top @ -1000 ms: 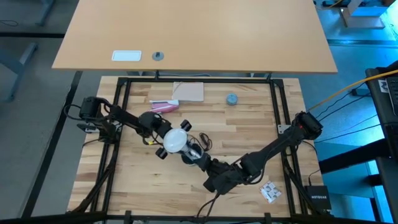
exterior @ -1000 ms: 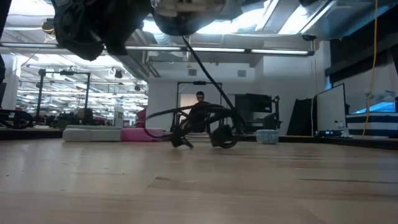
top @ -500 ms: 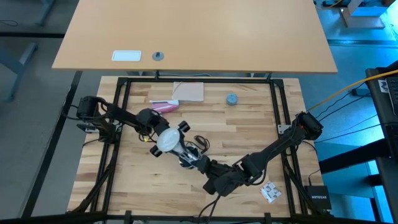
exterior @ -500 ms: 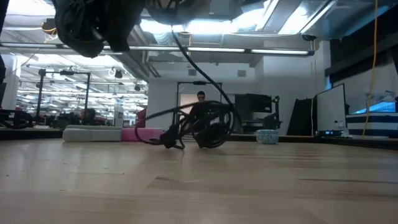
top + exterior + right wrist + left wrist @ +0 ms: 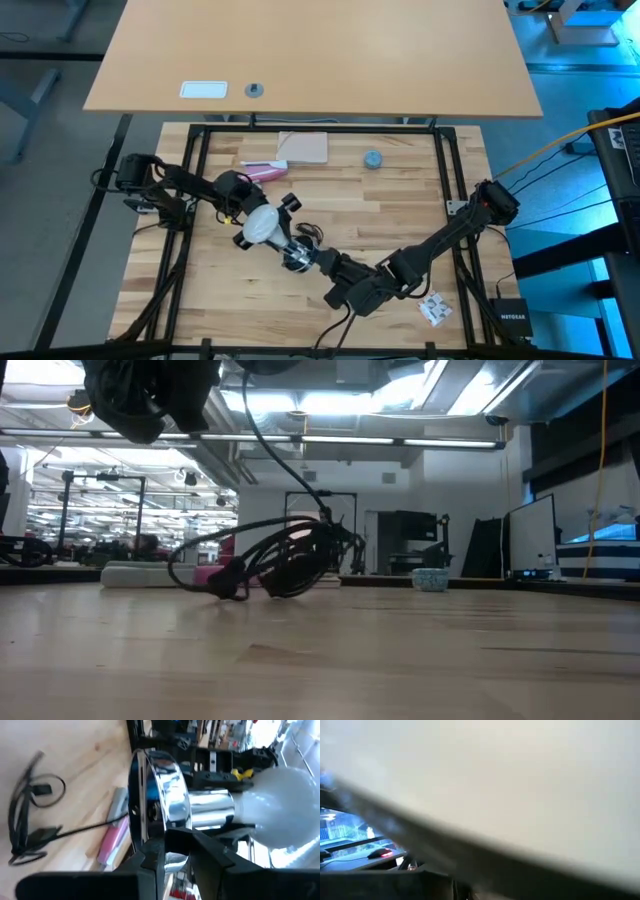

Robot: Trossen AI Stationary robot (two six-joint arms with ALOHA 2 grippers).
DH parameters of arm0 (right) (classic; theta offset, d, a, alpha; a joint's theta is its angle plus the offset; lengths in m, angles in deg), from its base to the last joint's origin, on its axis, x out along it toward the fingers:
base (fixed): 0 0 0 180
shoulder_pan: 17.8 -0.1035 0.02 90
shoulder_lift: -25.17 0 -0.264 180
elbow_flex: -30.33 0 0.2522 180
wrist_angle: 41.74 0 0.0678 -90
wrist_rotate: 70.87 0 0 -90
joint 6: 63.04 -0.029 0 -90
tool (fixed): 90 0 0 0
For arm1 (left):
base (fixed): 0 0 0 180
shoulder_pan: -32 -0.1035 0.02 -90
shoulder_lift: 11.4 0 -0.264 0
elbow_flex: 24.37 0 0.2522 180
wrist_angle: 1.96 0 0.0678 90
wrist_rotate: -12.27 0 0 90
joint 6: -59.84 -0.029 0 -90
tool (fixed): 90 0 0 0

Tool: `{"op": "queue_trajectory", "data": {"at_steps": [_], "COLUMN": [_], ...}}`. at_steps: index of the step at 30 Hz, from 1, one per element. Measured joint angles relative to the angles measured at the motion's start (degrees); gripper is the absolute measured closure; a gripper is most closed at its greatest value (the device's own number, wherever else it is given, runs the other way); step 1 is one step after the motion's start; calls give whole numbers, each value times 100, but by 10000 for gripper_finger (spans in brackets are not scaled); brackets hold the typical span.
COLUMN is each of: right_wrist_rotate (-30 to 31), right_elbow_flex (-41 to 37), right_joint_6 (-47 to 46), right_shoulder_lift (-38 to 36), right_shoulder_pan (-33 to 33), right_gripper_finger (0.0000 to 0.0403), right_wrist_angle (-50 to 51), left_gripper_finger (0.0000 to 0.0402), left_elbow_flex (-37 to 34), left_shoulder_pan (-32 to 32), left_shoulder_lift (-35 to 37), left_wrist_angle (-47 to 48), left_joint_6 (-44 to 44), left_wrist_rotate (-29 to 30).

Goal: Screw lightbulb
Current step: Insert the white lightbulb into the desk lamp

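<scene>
Lightbulb (image 5: 510,775) blurred, filling left wrist view, left gripper (image 5: 262,222) fingers hidden behind it

The table (image 5: 400,200) was viewed from overhead and level from its surface; the lightbulb (image 5: 520,780) was framed close by both wrist cameras, at 3 o'clock in the right's.

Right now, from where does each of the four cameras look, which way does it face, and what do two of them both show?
High view: above the table, facing straight down; both arms show, left gripper around the lightbulb, right gripper at the socket.
Low view: at table-top height, facing level across; dark arm parts hang at the top, the black cord lies coiled.
Left wrist view: on the left wrist; the white lightbulb fills it.
Right wrist view: on the right wrist; its fingers grip the socket's rim.
Shared: the high and right wrist views both show lightbulb and socket.
</scene>
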Motion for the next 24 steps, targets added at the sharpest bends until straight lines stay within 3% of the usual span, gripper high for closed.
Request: {"op": "queue_trajectory", "data": {"at_steps": [10, 16, 24], "right_wrist_rotate": [103, 154, 280], "right_elbow_flex": [-4, -7, -9], "right_joint_6": [-614, -943, -1852], "right_shoulder_lift": [-17, -17, -20], "right_shoulder_pan": [137, 213, 340], "right_gripper_finger": [343, 332, 344], "right_wrist_angle": [-8, 65, 324], "left_gripper_finger": [251, 251, 251], "left_elbow_flex": [-7, -9, -15], "left_shoulder_pan": [0, 0, 0], "left_shoulder_lift": [0, 0, 2], "left_wrist_angle": [-35, -38, -38], "left_joint_6": [-8, 8, 56], "left_wrist_rotate": [-6, -4, 129]}}
